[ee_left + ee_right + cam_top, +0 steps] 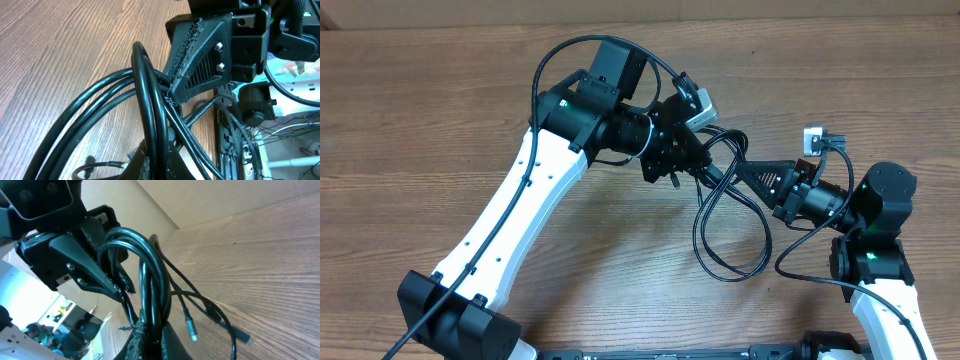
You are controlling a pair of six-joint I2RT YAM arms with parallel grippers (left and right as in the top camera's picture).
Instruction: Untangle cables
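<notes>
Gripping the black cables (155, 280) at the bottom of its own view, the right gripper (152, 334) has its jaws clamped on the bundle; just beyond, the left gripper (121, 289) pinches the same cords shut. Farther off, a plug tip (190, 327) dangles over the wooden table (260, 255). Untangling looks barely begun: the loops sit bunched between both grips

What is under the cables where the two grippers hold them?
Under the cables only bare wooden table shows. The left gripper and right gripper hide the gripped stretches.
</notes>
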